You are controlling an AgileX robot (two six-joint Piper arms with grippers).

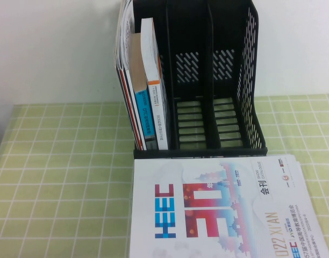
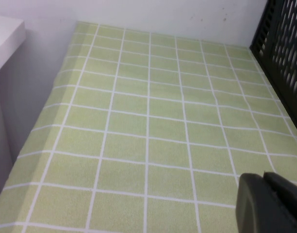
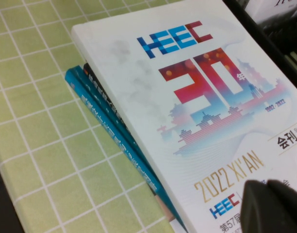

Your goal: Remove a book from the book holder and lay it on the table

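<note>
Left gripper (image 2: 272, 204) over table (image 2: 139, 145), right gripper (image 3: 274, 206) above book (image 3: 187, 97)

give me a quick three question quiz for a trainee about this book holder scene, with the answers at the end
1. True or false: the HEEC book stands inside the book holder.
2. What lies directly under the HEEC book in the right wrist view: A) a blue-edged book, B) bare table, C) a tray?
3. Which section of the book holder has books in it, by the robot's sides?

Key: 1. False, it lies flat in front. 2. A. 3. The leftmost.
Only a dark part of the left gripper and right gripper shows.
</note>
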